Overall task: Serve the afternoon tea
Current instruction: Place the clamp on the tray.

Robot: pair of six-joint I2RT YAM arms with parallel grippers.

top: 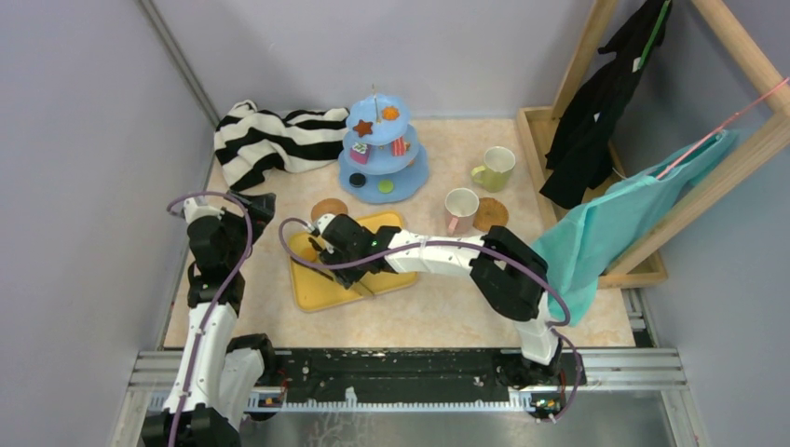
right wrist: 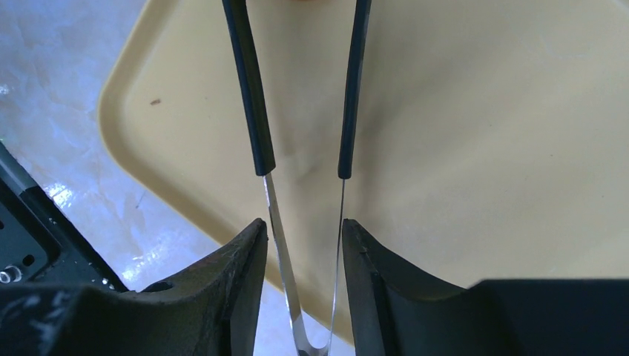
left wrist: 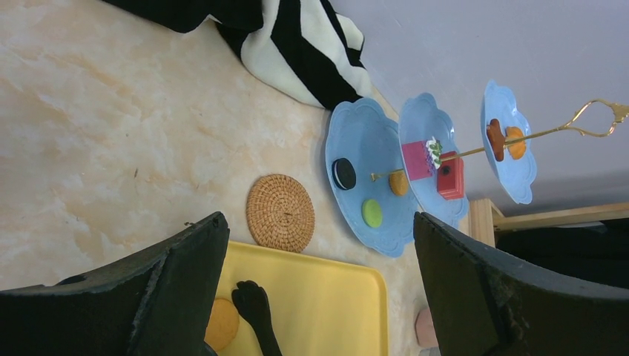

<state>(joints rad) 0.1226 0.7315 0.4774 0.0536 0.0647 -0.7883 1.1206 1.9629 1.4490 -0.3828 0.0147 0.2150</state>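
We see a light-blue stand (top: 412,181), a yellow tray (top: 321,291), a black-and-white striped cloth (top: 270,140), a woven tan coaster (left wrist: 280,212), a yellow-green cup (top: 494,168), a pink-handled cream cup (top: 460,209), and silver tongs (right wrist: 249,89) with black sleeves.

Left hand (left wrist: 317,221) agape, right hand (right wrist: 304,226) tight around tongs (right wrist: 256,111).
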